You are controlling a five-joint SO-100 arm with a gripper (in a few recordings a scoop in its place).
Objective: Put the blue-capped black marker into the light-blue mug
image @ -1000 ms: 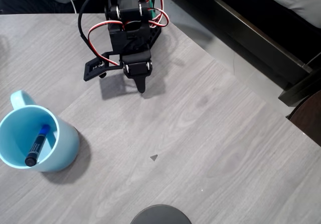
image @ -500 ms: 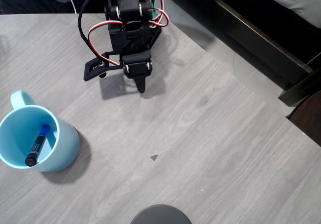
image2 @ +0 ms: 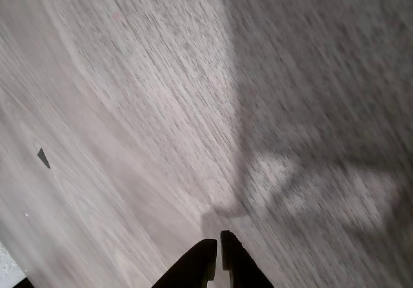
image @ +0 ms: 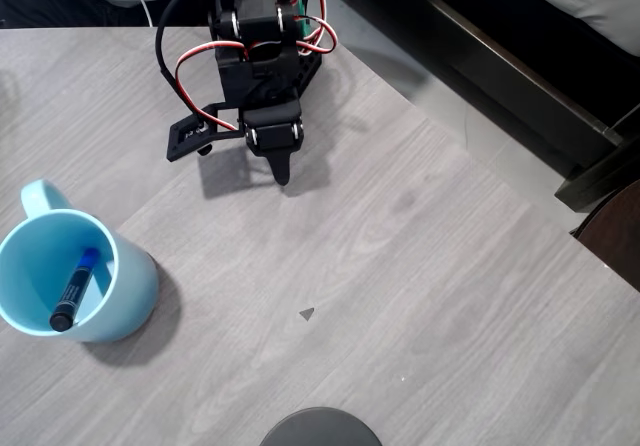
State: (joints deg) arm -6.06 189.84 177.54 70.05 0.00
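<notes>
Surface: grey wood-grain laminate table [image: 420, 266], small dark triangular mark [image: 306, 313].
Pale sky-blue glossy mug [image: 125, 301] (left edge): holds blue-capped black marker [image: 74, 289], leaning.
Black two-finger gripper [image2: 217, 252]: pressed together, empty.

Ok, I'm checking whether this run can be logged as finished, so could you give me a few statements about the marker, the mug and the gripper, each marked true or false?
1. The blue-capped black marker is inside the light-blue mug. True.
2. The mug lies tipped on its side. False: it stands upright on the table, its opening facing up.
3. The gripper is shut with nothing between its fingers. True.
4. The gripper hangs right over the mug. False: in the overhead view it is over bare table, well apart from the mug.
5. The marker's blue cap points away from the mug's handle. False: the cap end lies towards the handle side.
</notes>
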